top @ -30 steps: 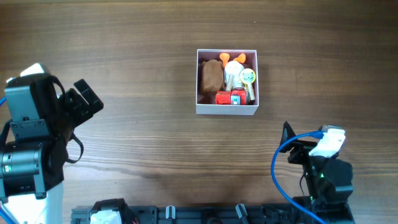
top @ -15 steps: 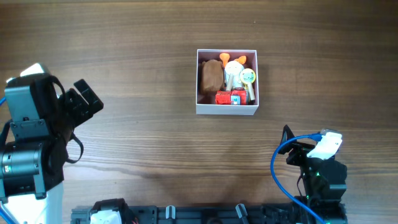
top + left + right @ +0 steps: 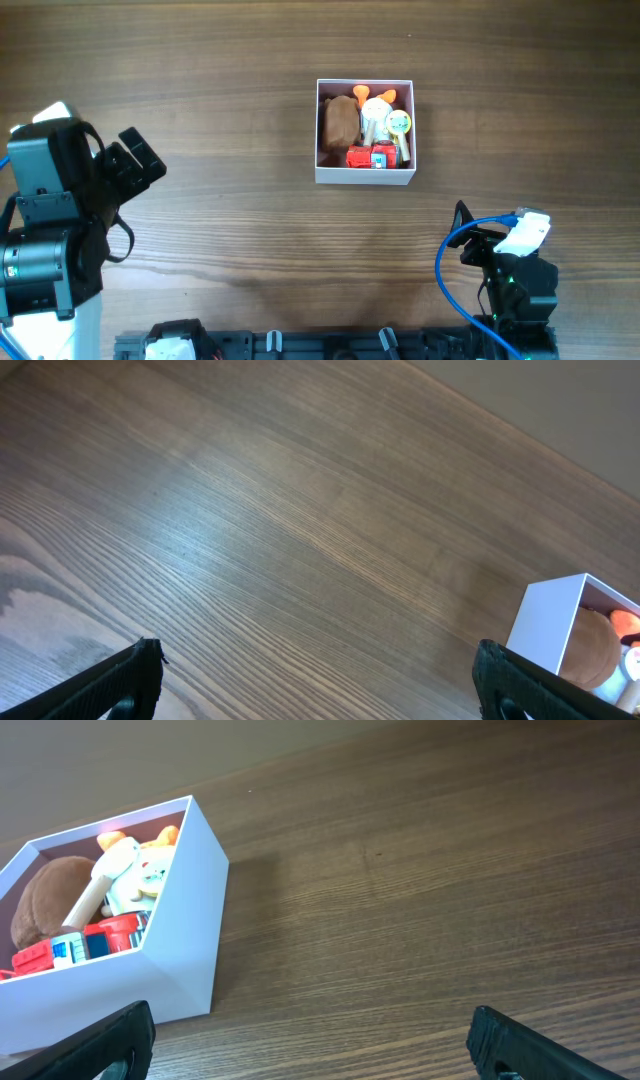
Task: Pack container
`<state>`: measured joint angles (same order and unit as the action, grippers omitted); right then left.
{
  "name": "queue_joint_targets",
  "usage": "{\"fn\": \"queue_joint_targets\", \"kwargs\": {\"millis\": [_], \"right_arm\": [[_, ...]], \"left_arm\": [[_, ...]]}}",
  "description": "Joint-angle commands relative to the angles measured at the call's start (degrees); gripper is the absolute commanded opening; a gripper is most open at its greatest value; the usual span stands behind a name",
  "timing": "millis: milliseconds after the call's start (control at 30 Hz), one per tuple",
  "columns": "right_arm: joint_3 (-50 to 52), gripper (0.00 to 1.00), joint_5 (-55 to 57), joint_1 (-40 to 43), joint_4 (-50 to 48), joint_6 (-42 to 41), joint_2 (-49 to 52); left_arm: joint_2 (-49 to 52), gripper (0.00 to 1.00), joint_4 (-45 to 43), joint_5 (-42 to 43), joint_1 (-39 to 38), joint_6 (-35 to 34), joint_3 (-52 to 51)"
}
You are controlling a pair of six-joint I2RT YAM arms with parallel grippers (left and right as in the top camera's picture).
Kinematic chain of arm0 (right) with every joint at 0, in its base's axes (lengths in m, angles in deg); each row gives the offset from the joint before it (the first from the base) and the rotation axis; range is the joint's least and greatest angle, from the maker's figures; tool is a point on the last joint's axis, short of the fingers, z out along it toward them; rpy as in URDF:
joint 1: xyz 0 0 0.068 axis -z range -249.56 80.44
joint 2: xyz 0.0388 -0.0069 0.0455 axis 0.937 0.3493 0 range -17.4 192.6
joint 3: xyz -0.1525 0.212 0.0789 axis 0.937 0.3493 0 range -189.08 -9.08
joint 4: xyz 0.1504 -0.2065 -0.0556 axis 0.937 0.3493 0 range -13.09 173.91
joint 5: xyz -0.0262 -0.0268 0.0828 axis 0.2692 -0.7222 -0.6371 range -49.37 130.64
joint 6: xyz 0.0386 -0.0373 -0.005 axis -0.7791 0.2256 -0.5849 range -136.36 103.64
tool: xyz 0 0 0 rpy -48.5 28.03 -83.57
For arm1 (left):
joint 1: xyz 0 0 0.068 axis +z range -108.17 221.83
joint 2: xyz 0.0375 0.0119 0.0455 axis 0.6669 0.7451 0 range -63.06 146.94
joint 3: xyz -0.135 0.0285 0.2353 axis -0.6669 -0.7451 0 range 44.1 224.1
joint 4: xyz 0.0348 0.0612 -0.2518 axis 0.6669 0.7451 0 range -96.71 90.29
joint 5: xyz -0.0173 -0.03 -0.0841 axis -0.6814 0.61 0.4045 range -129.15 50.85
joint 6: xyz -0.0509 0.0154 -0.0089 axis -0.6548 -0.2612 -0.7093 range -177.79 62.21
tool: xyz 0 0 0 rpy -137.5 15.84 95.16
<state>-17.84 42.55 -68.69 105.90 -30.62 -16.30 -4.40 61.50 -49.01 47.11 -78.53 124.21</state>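
Container: the box (image 3: 365, 177) sat mid-worktop (image 3: 200, 60), toward the far edge, with a brown plush (image 3: 340, 122) and a red toy (image 3: 371, 156) inside.
Bearing: it lay ahead and to the left of the right gripper (image 3: 310, 1032), and well off to the right of the left gripper (image 3: 316, 678).
Nearer arm: the right, by my read.
Long axis: none, since the box was square.
Left gripper: spread wide, holding nothing.
Right gripper: spread wide, holding nothing.
Writing: none could be read. A round pale tag (image 3: 399, 122) was too small to make out.
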Motion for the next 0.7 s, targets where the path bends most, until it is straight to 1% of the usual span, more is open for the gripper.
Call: {"fn": "queue_joint_targets", "kwargs": {"millis": [0,267,367,400,433,567,667], "right_arm": [[0.11,1.0,-0.72,0.28,-0.42,-0.94,-0.9],[0.11,1.0,-0.72,0.28,-0.42,-0.94,-0.9],[0.11,1.0,-0.72,0.28,-0.42,-0.92,-0.9],[0.11,1.0,-0.72,0.28,-0.42,-0.94,-0.9],[0.11,1.0,-0.72,0.28,-0.42,-0.94,-0.9],[0.11,1.0,-0.72,0.28,-0.39,-0.94,-0.9],[0.11,1.0,-0.72,0.28,-0.42,-0.94,-0.9]], "left_arm": [[0.0,1.0,0.07,-0.7,0.31,-0.33,0.59],[-2.23,1.0,0.17,-1.09,0.22,-0.2,0.24],[-6.43,1.0,-3.26,0.42,0.2,-0.33,-2.84],[-7.76,1.0,-5.35,1.68,0.2,-0.31,-4.31],[-10.4,1.0,-9.94,4.13,0.2,-0.02,-7.65],[-18.99,1.0,-28.11,16.68,0.2,7.19,-21.59],[-25.2,1.0,-38.47,23.19,0.2,8.37,-33.33]]}}
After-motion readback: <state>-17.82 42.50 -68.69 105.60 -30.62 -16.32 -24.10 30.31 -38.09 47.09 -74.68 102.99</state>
